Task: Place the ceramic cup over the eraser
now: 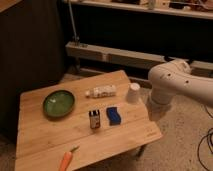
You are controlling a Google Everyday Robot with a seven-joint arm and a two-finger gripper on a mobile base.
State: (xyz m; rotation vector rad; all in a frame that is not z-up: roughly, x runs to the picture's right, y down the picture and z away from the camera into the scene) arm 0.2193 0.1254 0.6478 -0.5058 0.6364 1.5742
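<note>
The gripper [150,103] sat at the end of the white arm [172,82], at the table's edge, mostly hidden by the arm's bulk. Whether it was open, closed or holding anything could not be told. The ceramic cup [133,93] stood on the wooden table [45,137] just beside the gripper, on the side toward the table's middle. It was not touching the gripper.

The eraser [95,119] lay well beyond the cup from the gripper, further across the table and nearer its front edge. Its long axis ran roughly from the table's back to its front, and its pale end faced the back.

The bright blue block [114,116] lay just beside the eraser on the gripper's side, close to the line the cup would have to travel. By this reading, the cup had to be carried diagonally away from the gripper's place. It also had to come down past the blue block without catching it.

A white bottle [101,92] lay on its side beyond the cup, and a green bowl [58,103] sat further still. A carrot [66,160] lay at the front edge, well away from the gripper.
</note>
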